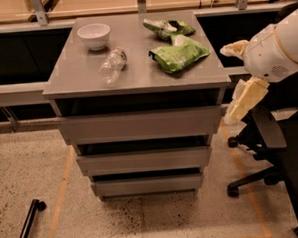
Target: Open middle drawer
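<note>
Sitting on the grey cabinet top (137,84) were two snack bags, a big green bag (178,56) and a smaller green bag (166,27) behind it. Any writing on them was too small to read. A clear bottle (112,65) lay on its side near the left part of the top. Its label could not be read either. A white bowl (93,35) stood in the upper left corner of the top.

The middle drawer (143,160) was in the lower middle of the frame. It sat between the top drawer (139,125) and the bottom drawer (146,184). Its front was plain, flat and grey, with a dark gap above it. It looked pushed in, but from this high angle that was hard to be sure of.

The gripper (241,103) hung at the right of the frame, just past the right edge of the cabinet, a little higher than the cabinet top. It touched no drawer. It was spread wide open. The round white arm (278,46) was above it.

A black chair (276,149) stood close on the right, so that side was tight. The speckled floor (36,167) on the left and in front had more room. Tan lines (62,190) ran across it. A black wheeled leg (29,222) showed at the lower left. Light wooden benches (15,48) stood behind the cabinet.
</note>
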### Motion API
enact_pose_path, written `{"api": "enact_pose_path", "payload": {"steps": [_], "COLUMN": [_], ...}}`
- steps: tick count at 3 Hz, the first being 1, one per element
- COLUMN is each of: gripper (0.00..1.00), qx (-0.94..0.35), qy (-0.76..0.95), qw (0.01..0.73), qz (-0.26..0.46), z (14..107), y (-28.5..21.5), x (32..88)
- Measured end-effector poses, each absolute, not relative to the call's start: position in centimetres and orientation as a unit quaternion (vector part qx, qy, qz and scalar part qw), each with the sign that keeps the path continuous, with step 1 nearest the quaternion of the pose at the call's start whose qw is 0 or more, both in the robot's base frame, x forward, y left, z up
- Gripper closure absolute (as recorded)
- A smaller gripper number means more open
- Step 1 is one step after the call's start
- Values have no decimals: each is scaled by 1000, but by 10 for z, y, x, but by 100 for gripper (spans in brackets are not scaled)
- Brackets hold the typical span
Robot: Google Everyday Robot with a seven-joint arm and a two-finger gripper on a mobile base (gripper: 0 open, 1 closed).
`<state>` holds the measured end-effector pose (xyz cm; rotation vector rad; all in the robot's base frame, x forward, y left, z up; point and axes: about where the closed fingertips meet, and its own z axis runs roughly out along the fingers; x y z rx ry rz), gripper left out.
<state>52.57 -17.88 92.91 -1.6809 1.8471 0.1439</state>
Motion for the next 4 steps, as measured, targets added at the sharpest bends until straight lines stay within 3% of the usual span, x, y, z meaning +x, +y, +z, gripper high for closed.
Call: {"api": "enact_pose_path", "payload": {"steps": [2,4], "gripper": [0,0], "qx": [-626,-603], "qy": [730,747], "qw": [267,257], "qz": [63,110], "z": [898,805], "y": [-199,-210], "x": [505,477]}}
